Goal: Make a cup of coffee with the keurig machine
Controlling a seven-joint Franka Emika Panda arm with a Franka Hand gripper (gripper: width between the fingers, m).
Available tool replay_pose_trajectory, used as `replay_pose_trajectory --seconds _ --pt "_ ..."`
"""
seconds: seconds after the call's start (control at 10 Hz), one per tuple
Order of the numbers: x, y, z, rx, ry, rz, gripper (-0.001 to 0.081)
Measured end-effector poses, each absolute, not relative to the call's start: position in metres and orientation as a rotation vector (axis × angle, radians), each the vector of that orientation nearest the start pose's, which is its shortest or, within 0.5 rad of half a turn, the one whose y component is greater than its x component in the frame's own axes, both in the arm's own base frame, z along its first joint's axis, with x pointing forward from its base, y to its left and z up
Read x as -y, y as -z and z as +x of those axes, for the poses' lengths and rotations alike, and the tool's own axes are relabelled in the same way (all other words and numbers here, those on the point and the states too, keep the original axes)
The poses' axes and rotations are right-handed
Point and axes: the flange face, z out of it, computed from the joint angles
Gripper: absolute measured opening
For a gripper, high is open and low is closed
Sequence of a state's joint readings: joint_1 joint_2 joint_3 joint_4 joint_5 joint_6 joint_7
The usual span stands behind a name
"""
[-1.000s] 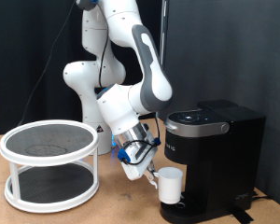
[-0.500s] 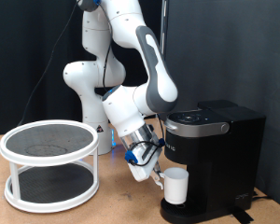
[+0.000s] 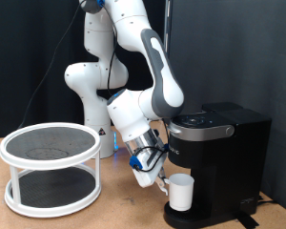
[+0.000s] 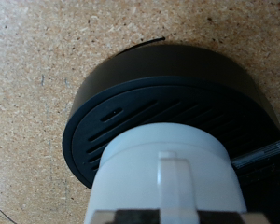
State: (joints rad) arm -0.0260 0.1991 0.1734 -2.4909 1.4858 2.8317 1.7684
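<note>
At the exterior view's lower right, the gripper (image 3: pixel 158 178) sat low beside the keurig machine (image 3: pixel 219 162), its fingers reaching to the cup (image 3: pixel 180 192) at the handle side. The cup stood upright on the machine's round drip base (image 3: pixel 186 216), under the front overhang of the brewer. From the exterior view the fingers met the cup's near side, and they were closed, but whether they truly clamped the handle could not be told. In the wrist view the cup (image 4: pixel 168 177) filled the lower middle, its handle (image 4: pixel 177 182) running toward the camera, with the slotted black base (image 4: pixel 121 121) around it on the speckled wooden table (image 4: pixel 47 75). At the exterior view's left stood a white two-tier round rack (image 3: pixel 51 167), well apart from the machine.
</note>
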Motion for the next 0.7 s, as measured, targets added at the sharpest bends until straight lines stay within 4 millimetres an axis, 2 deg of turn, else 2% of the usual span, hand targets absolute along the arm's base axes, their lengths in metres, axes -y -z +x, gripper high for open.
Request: replay_pose_trajectory --seconds 0.3,0.4,0.5,0.6,0.7 --pt "-0.0184 -0.2024 0.4473 -2.706 -0.541 -0.129 0.0001" --pt "-0.0184 -0.2024 0.4473 -2.706 -0.541 -0.129 0.0079" --pt "-0.0184 -0.2024 0.4473 -2.706 -0.541 -0.128 0.0079" --pt "-0.0184 -0.2023 0.4472 -2.707 -0.541 -0.128 0.0279" --pt "-0.0182 -0.2023 0.4471 -2.707 -0.541 -0.128 0.0414"
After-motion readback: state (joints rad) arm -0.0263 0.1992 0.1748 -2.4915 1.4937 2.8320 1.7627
